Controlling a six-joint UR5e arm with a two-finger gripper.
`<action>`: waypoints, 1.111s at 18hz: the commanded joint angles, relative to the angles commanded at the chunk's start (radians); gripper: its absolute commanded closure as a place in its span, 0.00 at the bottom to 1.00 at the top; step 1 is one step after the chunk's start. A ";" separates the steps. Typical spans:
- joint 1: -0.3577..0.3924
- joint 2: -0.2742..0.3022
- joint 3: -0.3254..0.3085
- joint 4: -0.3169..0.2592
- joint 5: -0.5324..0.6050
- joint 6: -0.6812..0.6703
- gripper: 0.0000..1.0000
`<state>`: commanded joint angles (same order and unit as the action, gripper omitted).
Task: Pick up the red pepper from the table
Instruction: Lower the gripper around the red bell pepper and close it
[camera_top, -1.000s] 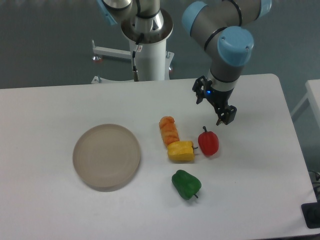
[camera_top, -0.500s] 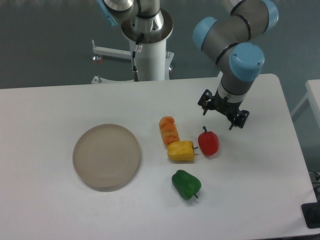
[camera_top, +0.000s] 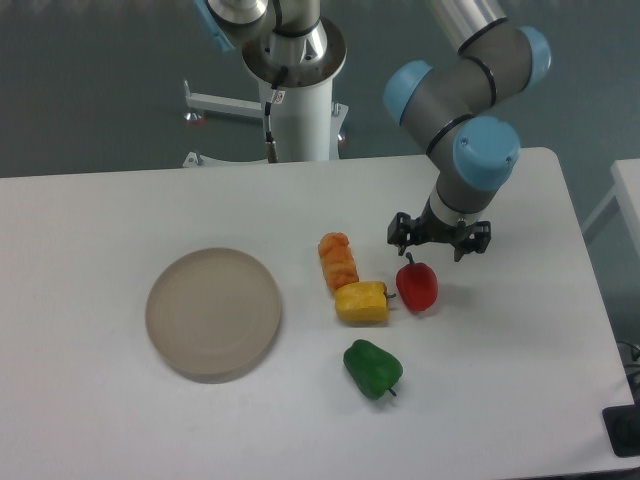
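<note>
The end effector (camera_top: 440, 238), jaws spread wide and empty, hangs just above the red pepper (camera_top: 417, 286), which sits on the white counter (camera_top: 100, 210) at the yellow pepper's (camera_top: 361, 302) three o'clock.

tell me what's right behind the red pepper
The open gripper hovers just behind and above the red pepper, fingers spread. The table directly under the gripper is partly hidden.
</note>
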<state>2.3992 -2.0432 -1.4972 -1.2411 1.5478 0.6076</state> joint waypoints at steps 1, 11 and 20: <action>-0.006 -0.003 0.000 0.011 0.000 -0.009 0.00; -0.021 -0.037 -0.037 0.075 0.008 -0.011 0.11; -0.018 -0.020 0.047 0.063 0.051 -0.020 0.95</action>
<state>2.3807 -2.0633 -1.4498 -1.1781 1.5984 0.5875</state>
